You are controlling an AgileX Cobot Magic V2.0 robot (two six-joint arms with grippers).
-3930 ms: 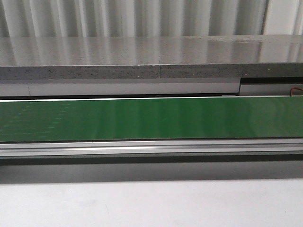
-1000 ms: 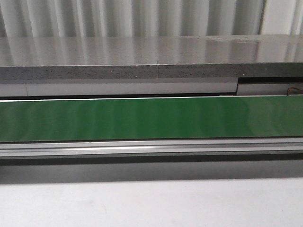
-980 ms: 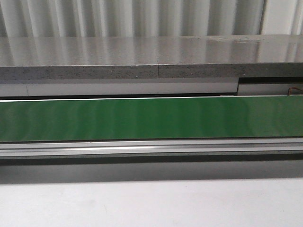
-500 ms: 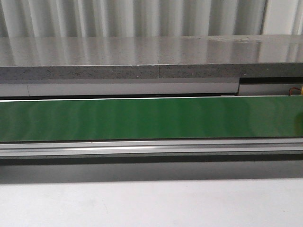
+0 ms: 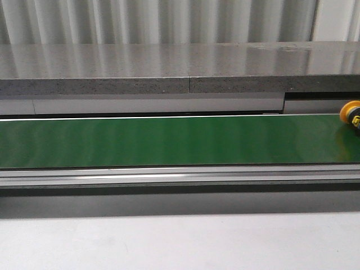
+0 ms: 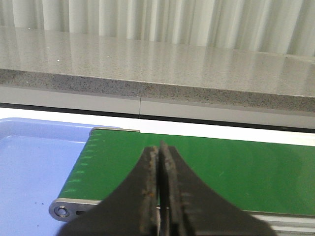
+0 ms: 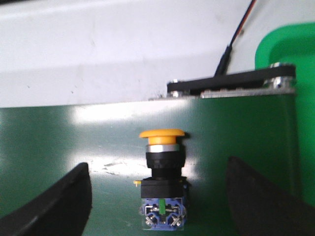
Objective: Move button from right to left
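Observation:
The button (image 5: 351, 111) shows its yellow-orange cap at the far right edge of the green belt (image 5: 169, 140) in the front view. In the right wrist view the button (image 7: 162, 182) lies on the belt (image 7: 59, 142) with its blue-grey block toward the camera and its cap pointing away. My right gripper (image 7: 157, 162) is open, with one dark finger (image 7: 59, 206) on each side of the button and clear of it. My left gripper (image 6: 158, 147) is shut and holds nothing, above the belt (image 6: 236, 167) near its left end. Neither gripper appears in the front view.
A grey speckled counter (image 5: 169, 67) runs behind the belt. A light blue tray (image 6: 29, 167) lies past the belt's left end roller (image 6: 61, 211). A green bin (image 7: 290, 49) and a red-black cable (image 7: 231, 44) sit beyond the belt's right end bracket (image 7: 231, 84).
The button's yellow cap has come into the front view at the belt's far right edge. One second ago that spot showed a thin red cable and just a sliver of the cap.

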